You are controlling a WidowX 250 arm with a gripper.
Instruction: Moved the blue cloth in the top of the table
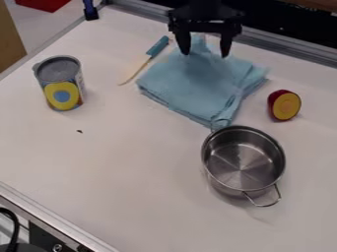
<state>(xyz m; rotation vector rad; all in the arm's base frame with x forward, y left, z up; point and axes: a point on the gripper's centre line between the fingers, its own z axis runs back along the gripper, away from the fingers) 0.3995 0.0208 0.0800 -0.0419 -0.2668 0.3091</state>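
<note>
My gripper [205,48] stands wide at the far edge of the folded blue cloth [191,81], which I judge light and limp, best pinched where it bunches.

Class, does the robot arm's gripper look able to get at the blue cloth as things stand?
Probably yes: the gripper hangs open at the far side of the blue cloth, apparently unobstructed; the pot sits by the opposite corner.

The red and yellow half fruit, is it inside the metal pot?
No, the half fruit lies on the white table outside the metal pot, near the blue cloth.
</note>
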